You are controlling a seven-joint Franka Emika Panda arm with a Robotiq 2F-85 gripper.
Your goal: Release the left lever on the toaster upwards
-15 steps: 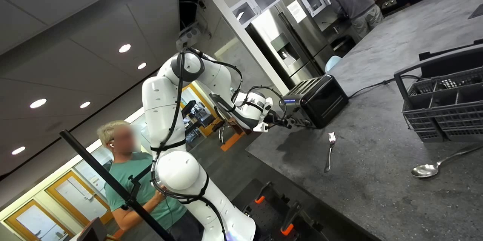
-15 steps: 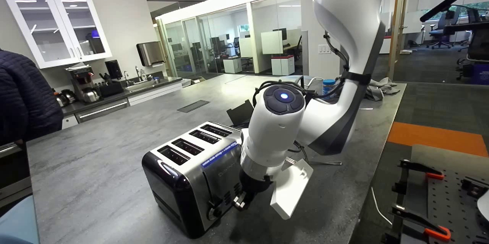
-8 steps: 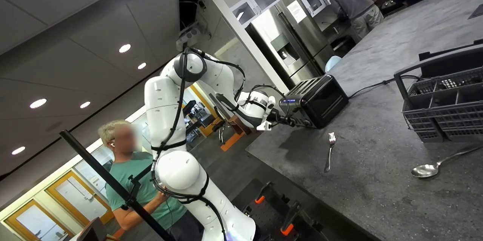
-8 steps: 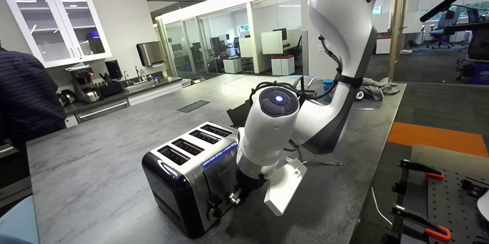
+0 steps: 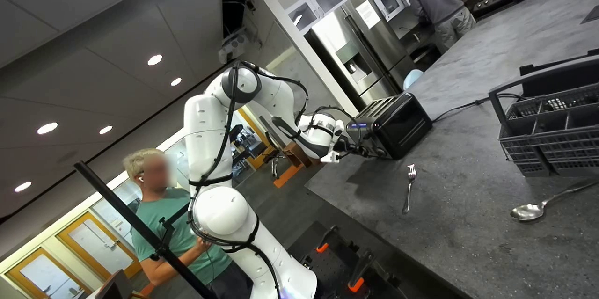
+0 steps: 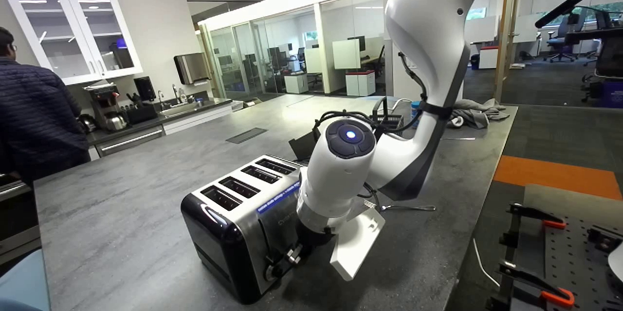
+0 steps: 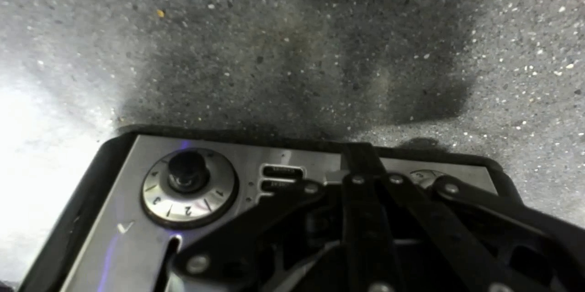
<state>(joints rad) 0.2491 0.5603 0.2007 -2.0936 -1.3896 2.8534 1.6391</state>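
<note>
the jaws look narrow and are now closer to the left lever [image 6: 273, 256] of the toaster [image 6: 245, 230], on the worktop [image 6: 141, 204] at seven o'clock in an exterior view; the upward push seems near.

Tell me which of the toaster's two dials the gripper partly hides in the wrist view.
The right-hand dial in that view: the gripper blocks much of it, while the left-hand dial is unobstructed, its numbers showing.

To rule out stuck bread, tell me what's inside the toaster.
In an exterior view the toaster shows four slots, dark inside with small lighter marks; nothing sticks up from them. Their depths are hidden in shadow, so I can't say what lies deeper.
</note>
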